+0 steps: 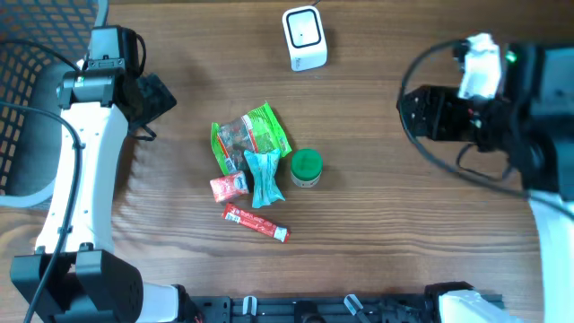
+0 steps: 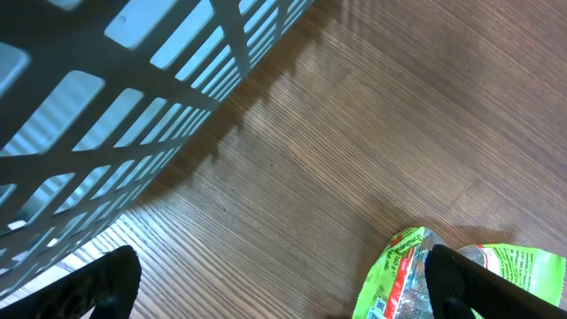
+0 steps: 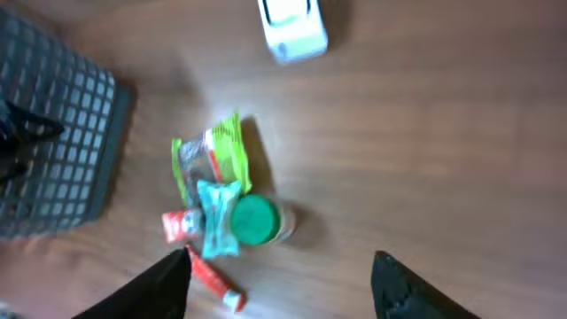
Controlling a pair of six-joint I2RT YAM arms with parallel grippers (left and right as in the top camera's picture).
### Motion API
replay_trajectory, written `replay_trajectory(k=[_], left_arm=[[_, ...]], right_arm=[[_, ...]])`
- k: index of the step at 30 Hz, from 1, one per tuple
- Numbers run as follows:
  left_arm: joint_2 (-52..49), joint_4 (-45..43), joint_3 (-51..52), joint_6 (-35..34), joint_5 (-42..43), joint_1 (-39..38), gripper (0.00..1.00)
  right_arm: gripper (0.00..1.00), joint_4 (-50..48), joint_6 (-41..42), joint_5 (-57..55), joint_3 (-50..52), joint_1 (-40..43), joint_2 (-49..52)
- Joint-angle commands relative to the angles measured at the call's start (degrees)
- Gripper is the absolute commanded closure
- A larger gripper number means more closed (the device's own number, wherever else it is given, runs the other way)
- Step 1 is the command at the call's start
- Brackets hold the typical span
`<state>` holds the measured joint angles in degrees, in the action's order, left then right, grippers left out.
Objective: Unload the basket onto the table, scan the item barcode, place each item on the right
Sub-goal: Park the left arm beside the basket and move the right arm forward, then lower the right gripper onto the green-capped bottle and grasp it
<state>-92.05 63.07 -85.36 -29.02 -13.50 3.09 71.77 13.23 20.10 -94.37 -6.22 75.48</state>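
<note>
1. Reading left gripper (image 2: 283, 297): jaws released and spread wide, nothing between them. Only its two dark fingertips (image 2: 106, 283) show, at the bottom edge of the wrist view.
2. Right gripper (image 3: 279, 288): jaws also apart, gripping nothing, hanging above the table (image 1: 404, 233).
3. Table is brown wood-grain laminate with fine parallel lines, matte.
4. Items sit in one tight cluster, all ahead of the right jaws and well apart from them:
   - green snack bag (image 1: 256, 135), crinkled glossy film with a clear window
   - teal packet (image 1: 264, 177), soft, pinched ends, lying over the bag's lower edge
   - jar (image 1: 307, 167), round, flat green lid, pale body, touching the teal packet
   - red sachet (image 1: 230, 187), small, squarish, beside the teal packet
   - red stick pack (image 1: 256, 222), long, thin, white end, nearest the right jaws in the wrist view
5. The bag's corner (image 2: 461, 275) lies well below the left fingertips. It is not between the jaws.
6. Barcode scanner (image 1: 304, 38): white rounded plastic box, dark-outlined white panel on top, beyond the cluster from the right jaws and clear of every item.
7. Basket (image 2: 106, 106): dark plastic lattice with square openings, just ahead of the left jaws. Contents can't be made out.
8. Jar contents: can't tell.
</note>
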Motion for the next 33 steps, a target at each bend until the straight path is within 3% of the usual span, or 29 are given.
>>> replay_trajectory(k=[1,2,6,11,16,27,33], left_arm=[[0.5,0.0,-0.7,0.3,-0.7,0.4,0.00],[0.5,0.0,-0.7,0.3,-0.7,0.4,0.00],[0.5,0.0,-0.7,0.2,-0.7,0.4,0.00],[0.5,0.0,-0.7,0.3,-0.7,0.4,0.00],[0.5,0.0,-0.7,0.3,-0.7,0.4,0.00],[0.5,0.0,-0.7,0.3,-0.7,0.4,0.00],[0.5,0.0,-0.7,0.2,-0.7,0.4,0.00]], right_arm=[[0.33,0.6,10.1,-0.4,2.4,-4.9,5.1],[0.25,0.7,13.7,-5.4,4.2,-8.9,7.7],[0.14,-1.4,20.0,-14.7,6.9,-20.2,17.2],[0.13,-5.0,23.0,-14.4,6.9,-27.1,29.7],[0.12,-8.5,23.1,-12.8,6.9,-28.7,35.7],[0.12,-17.6,26.4,-12.4,13.4,-29.7,35.9],[0.13,-17.7,26.4,-13.3,13.5,-30.0,35.9]])
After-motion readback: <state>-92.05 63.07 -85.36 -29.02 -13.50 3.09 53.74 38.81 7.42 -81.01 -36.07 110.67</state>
